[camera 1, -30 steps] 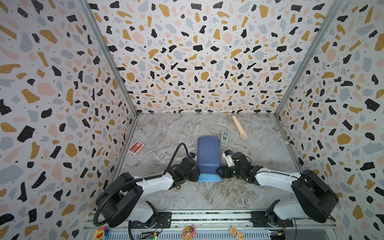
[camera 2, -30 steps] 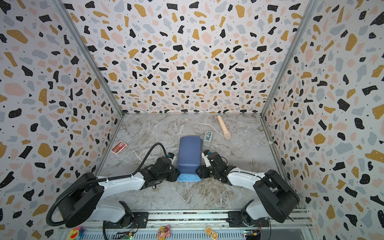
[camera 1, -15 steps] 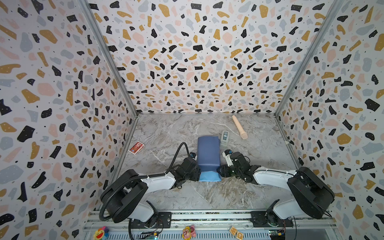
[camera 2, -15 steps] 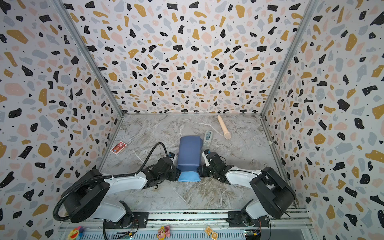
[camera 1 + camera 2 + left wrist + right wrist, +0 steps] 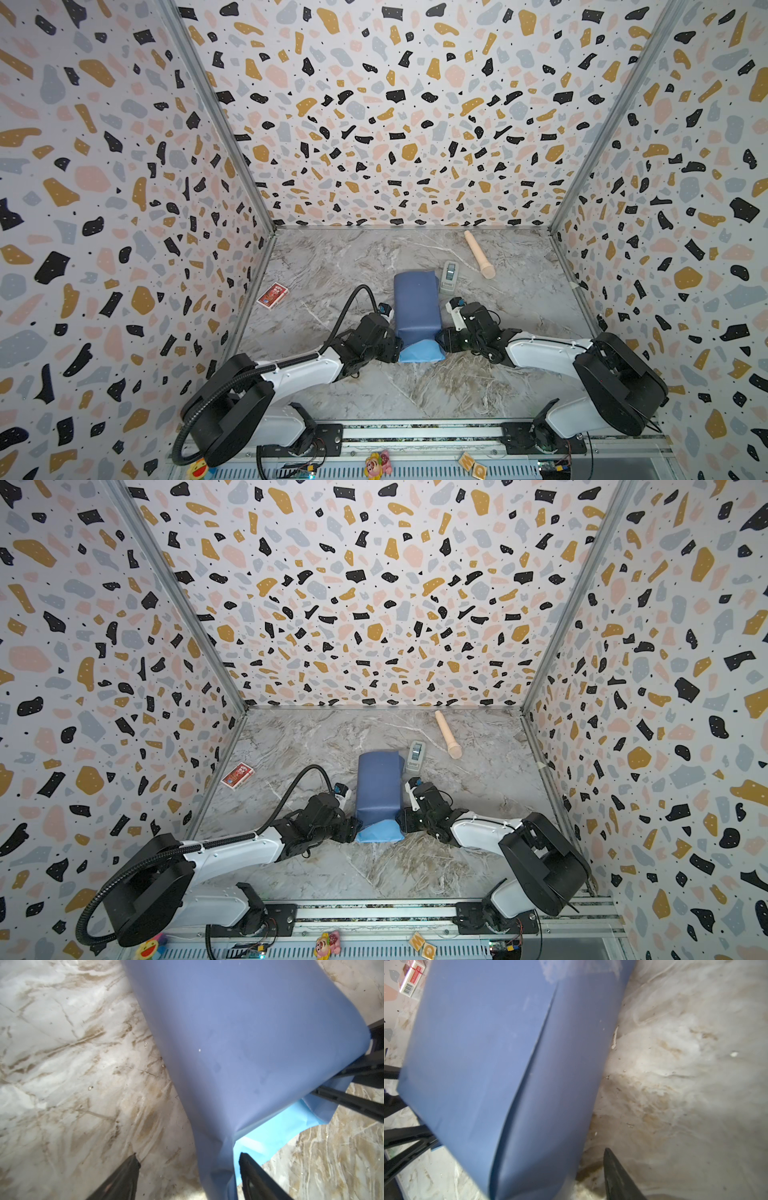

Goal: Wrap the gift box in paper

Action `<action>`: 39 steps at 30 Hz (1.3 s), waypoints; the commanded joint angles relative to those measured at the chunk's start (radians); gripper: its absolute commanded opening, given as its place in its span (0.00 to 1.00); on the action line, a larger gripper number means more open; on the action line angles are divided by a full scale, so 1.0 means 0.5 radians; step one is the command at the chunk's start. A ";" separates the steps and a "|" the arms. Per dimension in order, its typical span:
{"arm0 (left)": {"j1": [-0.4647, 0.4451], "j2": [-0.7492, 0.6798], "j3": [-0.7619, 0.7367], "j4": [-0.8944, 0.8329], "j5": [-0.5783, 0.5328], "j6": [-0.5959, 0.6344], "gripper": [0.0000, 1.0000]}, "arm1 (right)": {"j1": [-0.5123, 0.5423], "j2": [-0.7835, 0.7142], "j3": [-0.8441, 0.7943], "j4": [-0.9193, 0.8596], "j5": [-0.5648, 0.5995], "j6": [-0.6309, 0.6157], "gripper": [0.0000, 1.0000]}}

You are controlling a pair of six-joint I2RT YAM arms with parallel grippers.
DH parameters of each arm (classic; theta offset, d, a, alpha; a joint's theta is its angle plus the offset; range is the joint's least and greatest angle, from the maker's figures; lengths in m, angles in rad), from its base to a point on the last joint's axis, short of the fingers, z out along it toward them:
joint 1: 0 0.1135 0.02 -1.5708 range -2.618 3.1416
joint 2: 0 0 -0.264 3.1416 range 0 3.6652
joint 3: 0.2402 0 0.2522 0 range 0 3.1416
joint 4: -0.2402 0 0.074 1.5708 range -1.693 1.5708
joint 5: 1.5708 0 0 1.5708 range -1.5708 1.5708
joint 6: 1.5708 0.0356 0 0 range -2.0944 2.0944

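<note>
The right gripper has been closing at the near end of the parcel over the last second, and the pale flap there is now folding towards a point. On the marble table (image 5: 519,316), the paper (image 5: 417,307) is lying wrapped lengthwise at the centre, dull side out, and the gift box is staying hidden beneath it. The left gripper (image 5: 188,1156) is standing spread astride the paper's near corner, not clamping. The right gripper (image 5: 441,337) is pressing at the opposite corner; whether it is gripping cannot be told. The wooden roller (image 5: 479,259), tape dispenser (image 5: 449,276) and card pack (image 5: 272,296) are lying apart.
</note>
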 commanded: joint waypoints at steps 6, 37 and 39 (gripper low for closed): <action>-0.002 0.166 0.069 -0.016 -0.039 0.062 0.62 | -0.019 -0.004 0.067 -0.045 0.023 -0.041 0.47; -0.184 0.275 0.189 -0.082 -0.185 -0.564 0.12 | -0.024 -0.037 0.063 -0.060 -0.035 -0.060 0.45; -0.188 0.275 0.212 -0.121 -0.206 -0.568 0.11 | -0.024 -0.038 0.058 -0.056 -0.040 -0.061 0.45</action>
